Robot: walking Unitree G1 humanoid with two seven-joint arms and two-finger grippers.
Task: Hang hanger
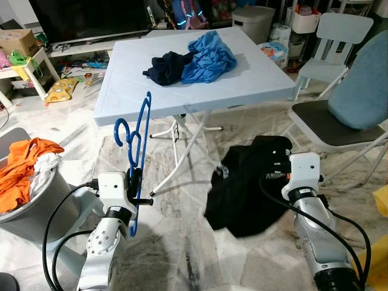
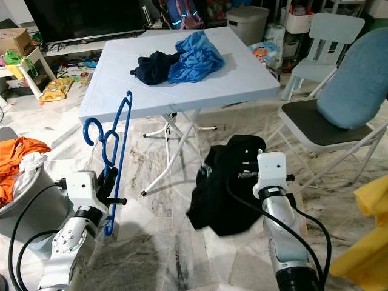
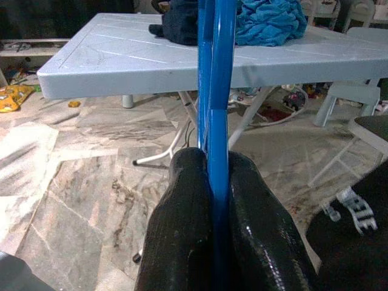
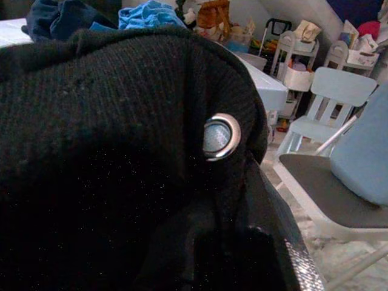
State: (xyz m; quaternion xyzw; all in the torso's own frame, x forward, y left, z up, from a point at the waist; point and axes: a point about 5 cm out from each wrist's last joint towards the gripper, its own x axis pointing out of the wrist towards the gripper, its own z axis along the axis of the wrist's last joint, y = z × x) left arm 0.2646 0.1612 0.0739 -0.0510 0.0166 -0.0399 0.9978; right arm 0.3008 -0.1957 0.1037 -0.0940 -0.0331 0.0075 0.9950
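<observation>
Left gripper (image 3: 212,182) jaws clamping blue plastic hanger (image 1: 140,142) upright; right gripper (image 1: 280,162) jaws gripping black knit garment (image 1: 242,188). Advice: keep hanger steady while feeding collar over.

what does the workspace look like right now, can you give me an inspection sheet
surface: pale folding table ahead, on a marbled floor.
job's things: blue hanger held upright, hook toward the left; black garment hanging from the right gripper.
clutter: navy cloth and blue cloth bunched on the table; laundry basket holding orange clothes at the robot's left.
grippers: left gripper shut on the hanger's bar; right gripper buried in the black garment, fingers hidden.
cables: black cables looping along both arms.
surroundings: folding chair with a blue cushion at the right, small white chair behind, TV at the back.
</observation>
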